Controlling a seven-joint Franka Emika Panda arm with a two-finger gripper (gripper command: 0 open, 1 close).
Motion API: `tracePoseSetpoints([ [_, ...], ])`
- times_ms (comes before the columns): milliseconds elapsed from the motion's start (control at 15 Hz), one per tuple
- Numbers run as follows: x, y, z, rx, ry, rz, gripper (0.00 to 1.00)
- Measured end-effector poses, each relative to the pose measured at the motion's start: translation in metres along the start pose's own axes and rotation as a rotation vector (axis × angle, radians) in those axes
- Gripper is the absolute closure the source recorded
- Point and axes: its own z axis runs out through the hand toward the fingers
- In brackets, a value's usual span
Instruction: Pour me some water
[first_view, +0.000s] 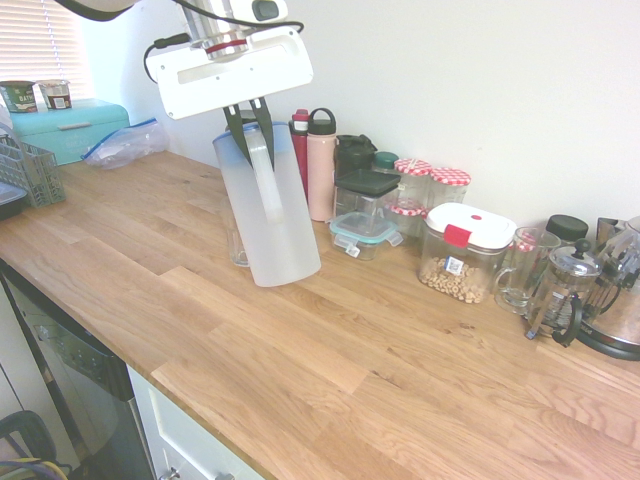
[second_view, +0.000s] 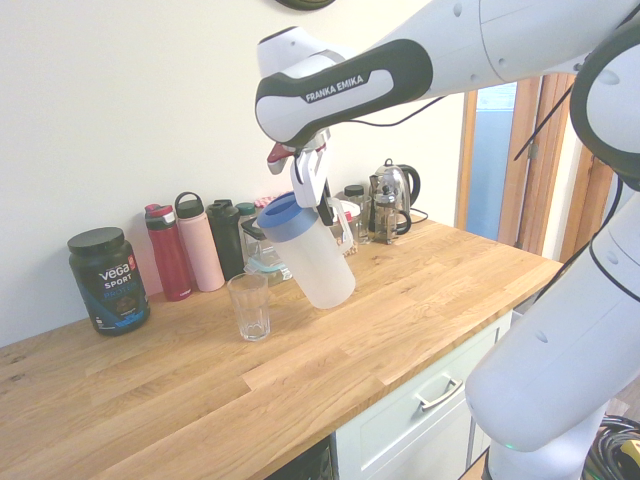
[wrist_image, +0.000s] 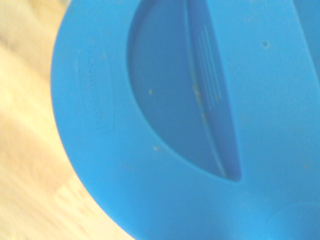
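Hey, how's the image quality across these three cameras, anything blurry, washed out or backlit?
Wrist view: the blue lid fills the frame, soft, and the wooden counter beside it is blurred. First exterior view: sharp, but the window blinds at the top left are washed out. Second exterior view: evenly lit; the pitcher and glass are crisp, with bright light in the doorway behind.

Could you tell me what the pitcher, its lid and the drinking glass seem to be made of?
Pitcher: probably frosted plastic, its milky wall translucent and dull. Lid: matte blue plastic, apparently moulded, with faint raised lettering. Drinking glass: clear glass or hard plastic; the worktop shows through it.
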Motion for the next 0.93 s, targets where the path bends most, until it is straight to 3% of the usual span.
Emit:
tracePoseSetpoints([
  [533, 0.007, -0.062, 0.000, -0.230, -0.066, -0.192, 1.00],
  [933, 0.010, -0.079, 0.018, -0.326, -0.111, -0.241, 1.00],
])
